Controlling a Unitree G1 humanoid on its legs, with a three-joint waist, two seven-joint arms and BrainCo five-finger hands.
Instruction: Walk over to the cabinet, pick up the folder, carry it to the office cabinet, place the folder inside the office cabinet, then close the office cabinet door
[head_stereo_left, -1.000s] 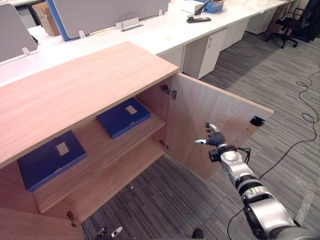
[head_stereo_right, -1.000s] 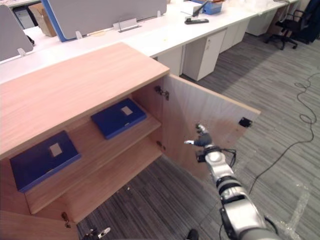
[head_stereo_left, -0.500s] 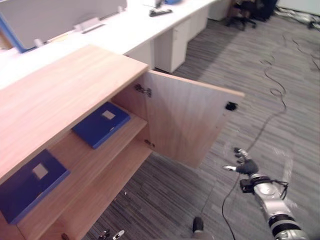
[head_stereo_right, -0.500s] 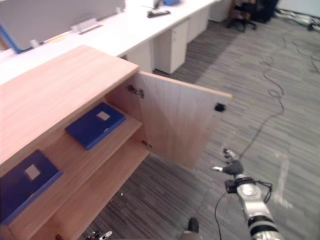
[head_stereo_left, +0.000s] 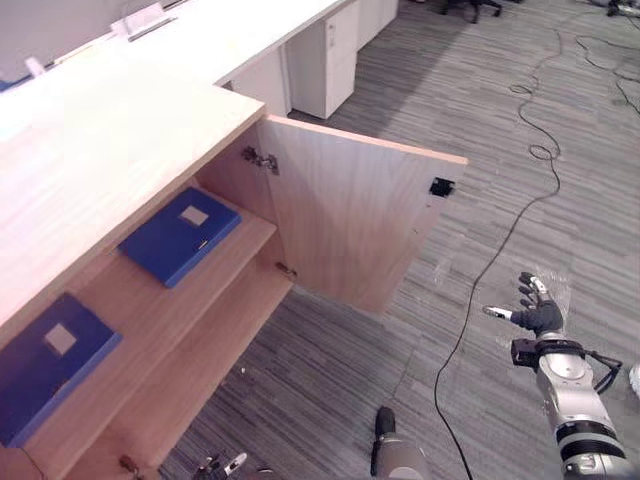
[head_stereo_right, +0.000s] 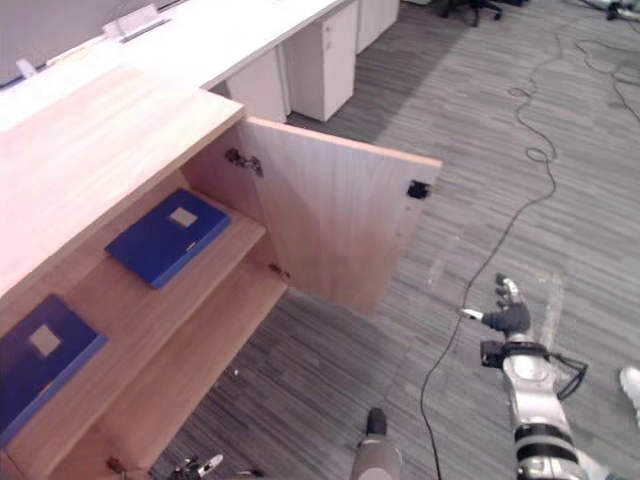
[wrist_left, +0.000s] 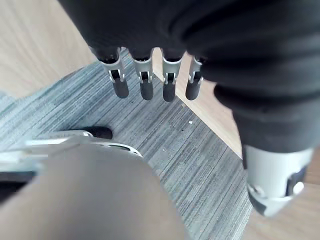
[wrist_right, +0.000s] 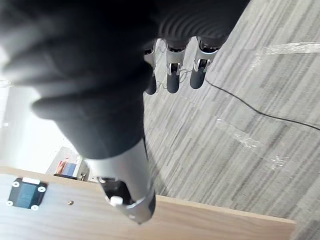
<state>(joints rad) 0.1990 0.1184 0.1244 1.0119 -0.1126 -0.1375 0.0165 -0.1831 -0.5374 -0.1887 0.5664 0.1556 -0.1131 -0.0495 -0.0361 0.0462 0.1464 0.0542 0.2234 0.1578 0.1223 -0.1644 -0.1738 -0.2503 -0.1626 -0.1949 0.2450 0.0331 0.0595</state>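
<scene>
Right hand (wrist_right: 173, 75): fingers straight, empty, over grey striped carpet (wrist_right: 235, 115). Pale tape strips (wrist_right: 290, 48) on carpet. Light wooden cabinet door (wrist_right: 210, 222) alongside thumb; small black square fitting (wrist_right: 23, 194) screwed to it.

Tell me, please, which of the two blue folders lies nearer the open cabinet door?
The folder beside the door hinges; the other folder lies farther along the same shelf.

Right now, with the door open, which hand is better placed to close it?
Right. The right hand, open, hovers just off the cabinet door near its free edge; the left hand hangs with relaxed fingers low over the carpet.
</scene>
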